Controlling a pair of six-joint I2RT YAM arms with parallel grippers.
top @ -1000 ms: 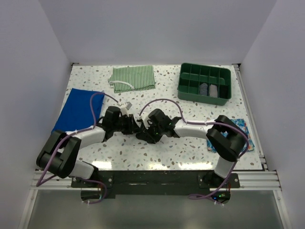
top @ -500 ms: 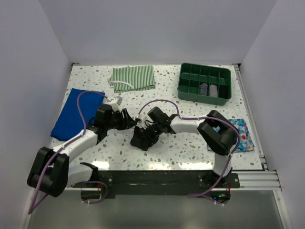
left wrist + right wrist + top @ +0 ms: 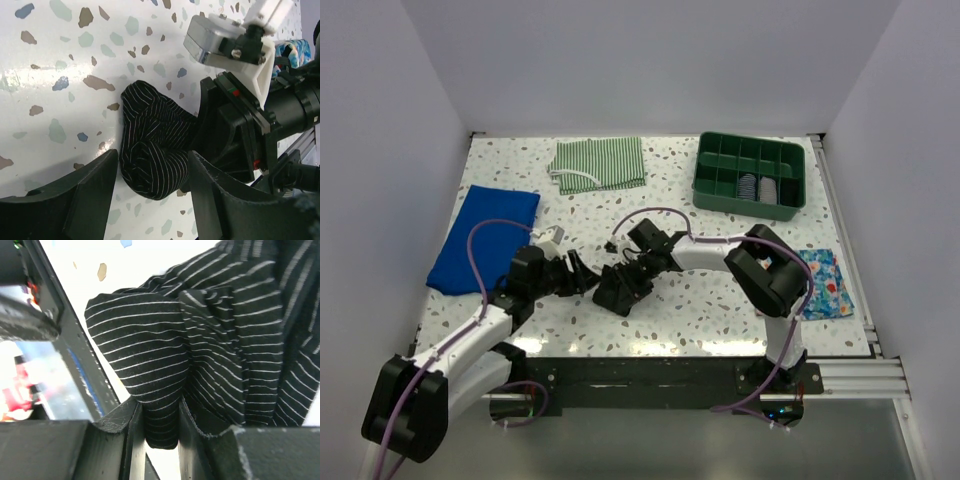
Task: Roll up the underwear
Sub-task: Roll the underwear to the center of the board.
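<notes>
while right tool [image 3: 161, 426] pinches, pinstriped underwear [image 3: 210, 355] bunched

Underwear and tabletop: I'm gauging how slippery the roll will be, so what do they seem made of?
The underwear: soft, thin, knit-looking fabric, matte black with fine white stripes; it creases and bunches. The tabletop: a hard, smooth, speckled terrazzo-like surface, perhaps laminate or stone; it shows a faint sheen.
</notes>
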